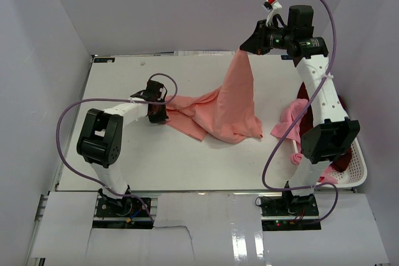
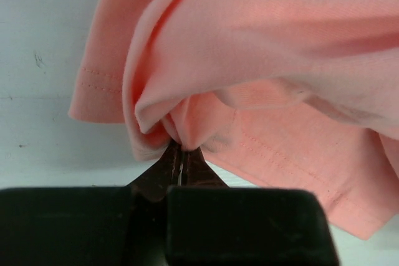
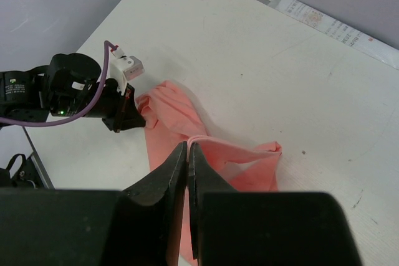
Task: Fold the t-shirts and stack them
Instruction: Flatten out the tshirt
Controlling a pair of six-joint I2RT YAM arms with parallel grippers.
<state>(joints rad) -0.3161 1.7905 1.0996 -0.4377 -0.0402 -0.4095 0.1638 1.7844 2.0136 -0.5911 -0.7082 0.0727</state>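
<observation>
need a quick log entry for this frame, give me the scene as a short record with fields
shirt in work: salmon-pink cloth t-shirt, one end lifted, the rest on the white table
left gripper: shut on the shirt's edge, low at the table
right gripper: shut on the shirt, raised high at the far side
waiting: lighter pink cloth shirt hanging over the edge of the white slotted plastic basket

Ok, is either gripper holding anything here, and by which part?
Both hold the salmon-pink t-shirt: the left gripper pinches a bunched fold at its left end, the right gripper an edge raised into a peak.
</observation>
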